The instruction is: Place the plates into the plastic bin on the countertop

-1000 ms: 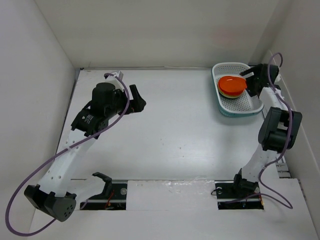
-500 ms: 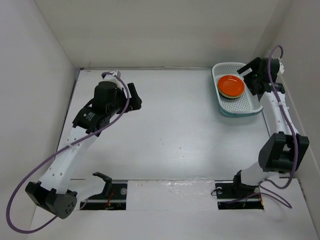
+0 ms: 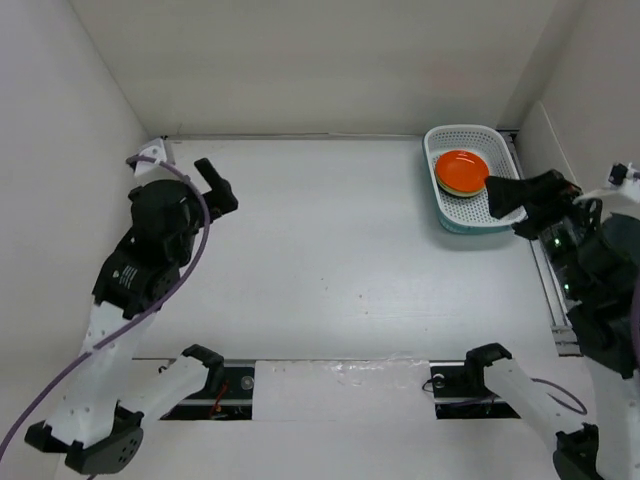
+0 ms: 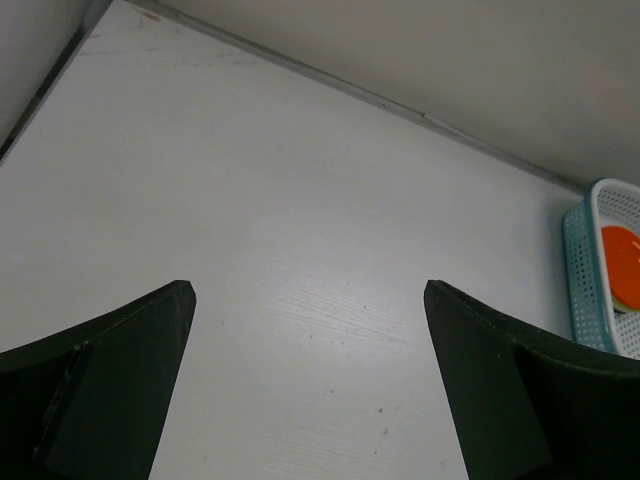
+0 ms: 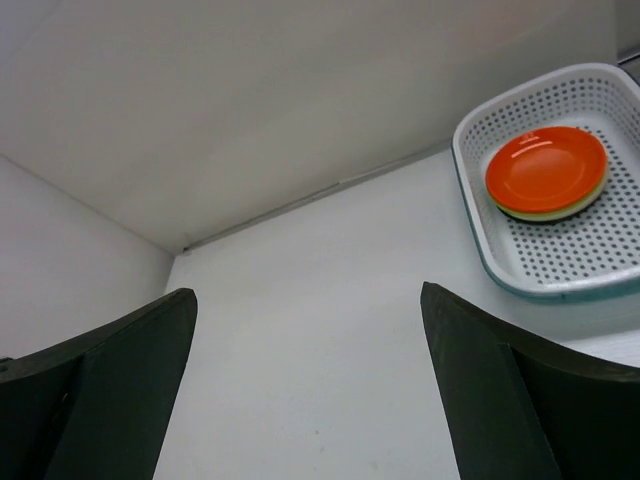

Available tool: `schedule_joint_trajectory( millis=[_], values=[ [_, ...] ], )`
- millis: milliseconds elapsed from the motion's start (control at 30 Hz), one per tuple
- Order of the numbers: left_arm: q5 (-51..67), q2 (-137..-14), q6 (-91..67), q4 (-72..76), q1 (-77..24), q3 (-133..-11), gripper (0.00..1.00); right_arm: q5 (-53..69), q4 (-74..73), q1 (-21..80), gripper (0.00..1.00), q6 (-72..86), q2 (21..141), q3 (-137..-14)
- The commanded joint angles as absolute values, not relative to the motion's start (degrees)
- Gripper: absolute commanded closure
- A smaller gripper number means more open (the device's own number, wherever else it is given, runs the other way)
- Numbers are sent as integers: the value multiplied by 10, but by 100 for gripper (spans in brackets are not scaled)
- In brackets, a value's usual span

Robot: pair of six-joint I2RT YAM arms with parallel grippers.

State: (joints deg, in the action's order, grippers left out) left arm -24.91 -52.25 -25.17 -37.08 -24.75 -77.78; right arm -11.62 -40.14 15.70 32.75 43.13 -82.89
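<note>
At far right corner of table (image 3: 340, 250): 1 plastic bin (image 3: 465, 212), pale, perforated, flared rim, standing flat close to the right wall.

Contents: 1 stack of plates (image 3: 462, 171), glossy orange on top, set toward the bin's far end. The right wrist view showed a pale edge and a black edge under the orange plate (image 5: 546, 167). The count in the stack could not be told. Every plate in view lay in the bin.

Left end effector (image 3: 217, 185): over the far left of the table, well apart from the bin, fingers spread wide, nothing between them (image 4: 308, 300).

Right end effector (image 3: 500, 198): released, empty (image 5: 308, 295), overlapping the bin's near right part in the top view. Whether it touched the rim could not be told.

Hazards, as judged:
- 1. A low or sideways sweep of the right end effector could catch the flared rim and drag or tip the light bin.
- 2. A jolt could slide the stack toward the bin's bare near end, since it sat off centre.
- 3. The task could be called finished with fewer than 7 plates in, because the lower plates were hidden.
</note>
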Motion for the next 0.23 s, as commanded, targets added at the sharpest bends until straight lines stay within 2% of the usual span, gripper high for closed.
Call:
schedule_joint_trajectory(
  millis=[0, 200],
  values=[
    [-280, -464, -272, -374, -248, -759, 0, -128, -511, 175, 1, 273, 401, -827],
    [-280, -396, -277, -374, -248, -728, 0, -163, -548, 221, 1, 265, 343, -814]
  ],
)
